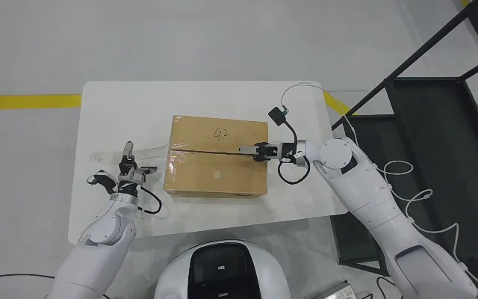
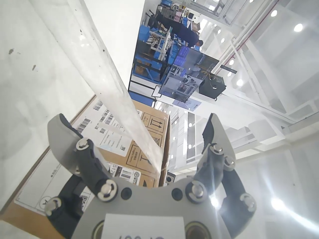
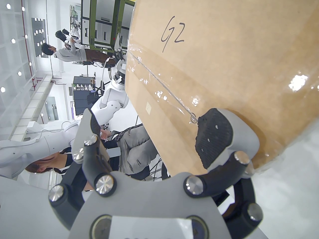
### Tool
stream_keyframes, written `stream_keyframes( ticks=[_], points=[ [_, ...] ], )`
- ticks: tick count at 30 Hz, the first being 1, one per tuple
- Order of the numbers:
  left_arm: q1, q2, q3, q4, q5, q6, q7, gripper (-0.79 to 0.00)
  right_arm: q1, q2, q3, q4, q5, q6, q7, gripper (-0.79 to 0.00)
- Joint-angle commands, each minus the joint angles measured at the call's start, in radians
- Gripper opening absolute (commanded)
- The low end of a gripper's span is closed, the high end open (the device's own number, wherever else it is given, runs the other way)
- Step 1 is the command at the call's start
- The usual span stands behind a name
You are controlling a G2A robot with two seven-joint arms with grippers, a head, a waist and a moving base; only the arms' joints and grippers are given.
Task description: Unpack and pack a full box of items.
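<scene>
Right jaws, I'm seeing, are gaping wide, one pad at the box seam mid-frame; left jaws are gaping wide, tape between them.

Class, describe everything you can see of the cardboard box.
The cardboard box is brown, rectangular and closed, lying flat on the white table. Its top flaps meet at a centre seam under glossy clear tape, with a handwritten mark on one flap. Labels cover one end, where a loose tape strip trails off. The right gripper hovers over the seam.
</scene>
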Motion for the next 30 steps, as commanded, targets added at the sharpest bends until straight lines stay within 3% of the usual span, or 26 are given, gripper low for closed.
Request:
stream_keyframes(
  ticks=[1, 2, 3, 18, 23, 30],
  points=[
    [-0.002, -0.005, 0.000, 0.002, 0.001, 0.003, 0.008, -0.517, 0.000, 0.000, 0.000, 0.000, 0.000, 0.000, 0.000, 0.000],
    [-0.003, -0.007, -0.001, 0.003, 0.001, 0.004, 0.015, -0.690, 0.000, 0.000, 0.000, 0.000, 0.000, 0.000, 0.000, 0.000],
    [-0.002, -0.010, -0.004, 0.002, 0.001, 0.002, 0.021, -0.785, 0.000, 0.000, 0.000, 0.000, 0.000, 0.000, 0.000, 0.000],
    [0.042, -0.031, -0.079, -0.041, -0.006, -0.043, 0.061, -0.785, 0.000, 0.000, 0.000, 0.000, 0.000, 0.000, 0.000, 0.000],
    [0.079, -0.034, -0.106, -0.114, 0.037, -0.078, 0.065, -0.785, 0.000, 0.000, 0.000, 0.000, 0.000, 0.000, 0.000, 0.000],
    [0.097, -0.040, -0.106, -0.247, 0.157, -0.038, 0.063, -0.785, 0.000, 0.000, 0.000, 0.000, 0.000, 0.000, 0.000, 0.000]
  ],
)
